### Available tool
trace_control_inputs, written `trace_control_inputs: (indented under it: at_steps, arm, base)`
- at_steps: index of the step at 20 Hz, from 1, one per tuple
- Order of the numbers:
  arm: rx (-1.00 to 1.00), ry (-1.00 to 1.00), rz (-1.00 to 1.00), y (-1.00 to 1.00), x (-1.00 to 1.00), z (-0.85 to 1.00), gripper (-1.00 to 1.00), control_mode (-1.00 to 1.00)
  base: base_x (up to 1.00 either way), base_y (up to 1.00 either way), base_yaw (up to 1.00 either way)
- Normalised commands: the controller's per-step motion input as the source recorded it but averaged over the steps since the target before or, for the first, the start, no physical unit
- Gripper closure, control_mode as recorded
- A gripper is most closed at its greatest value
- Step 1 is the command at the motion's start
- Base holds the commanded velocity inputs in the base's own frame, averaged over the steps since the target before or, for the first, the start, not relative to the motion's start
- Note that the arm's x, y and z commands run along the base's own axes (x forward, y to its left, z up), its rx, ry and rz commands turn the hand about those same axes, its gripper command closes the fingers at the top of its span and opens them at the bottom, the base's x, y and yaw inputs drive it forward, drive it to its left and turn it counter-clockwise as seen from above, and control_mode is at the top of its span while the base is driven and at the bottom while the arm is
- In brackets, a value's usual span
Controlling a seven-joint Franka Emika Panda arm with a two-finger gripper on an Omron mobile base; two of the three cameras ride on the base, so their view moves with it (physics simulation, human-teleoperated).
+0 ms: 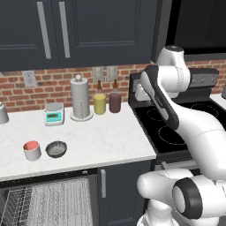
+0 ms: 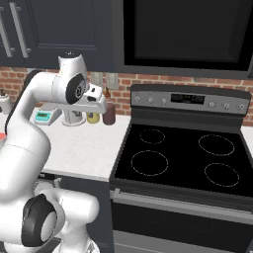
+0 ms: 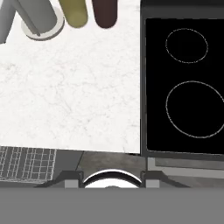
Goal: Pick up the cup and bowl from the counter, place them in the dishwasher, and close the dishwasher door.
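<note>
Above the seam between desk (image 1: 101, 137) and stovetop (image 1: 176, 128), the white arm folds in a high elbow, its hand hanging over the desk's right end, looking down. Its pincer (image 3: 112, 178) shows two dark tips set apart with nothing between them. Over at nine o'clock near the desk's front edge sits the cup (image 1: 32, 150), red inside, and just beside it the speckled grey bowl (image 1: 56, 149). Below them the dishwasher (image 1: 48, 201) stands open, wire rack showing.

The gripper (image 2: 105, 107) hangs over the counter (image 2: 91, 148), the maroon jar (image 2: 109, 114) just behind it, the stovetop (image 2: 183, 160) to its right.
</note>
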Motion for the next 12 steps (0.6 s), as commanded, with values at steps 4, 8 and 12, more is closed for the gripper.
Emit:
trace_control_inputs:
  at_steps: [4, 8, 12]
  arm:
    - [0.0, 0.0, 0.0, 0.0, -0.25, 0.0, -1.0, -1.0]
    - [0.0, 0.0, 0.03, 0.0, -0.61, 0.0, -1.0, -1.0]
    - [0.0, 0.0, 0.05, 0.06, -0.49, -0.06, -1.0, -1.0]
  base:
    - [0.0, 0.0, 0.0]
    - [0.0, 0.0, 0.0]
    - [0.0, 0.0, 0.0]
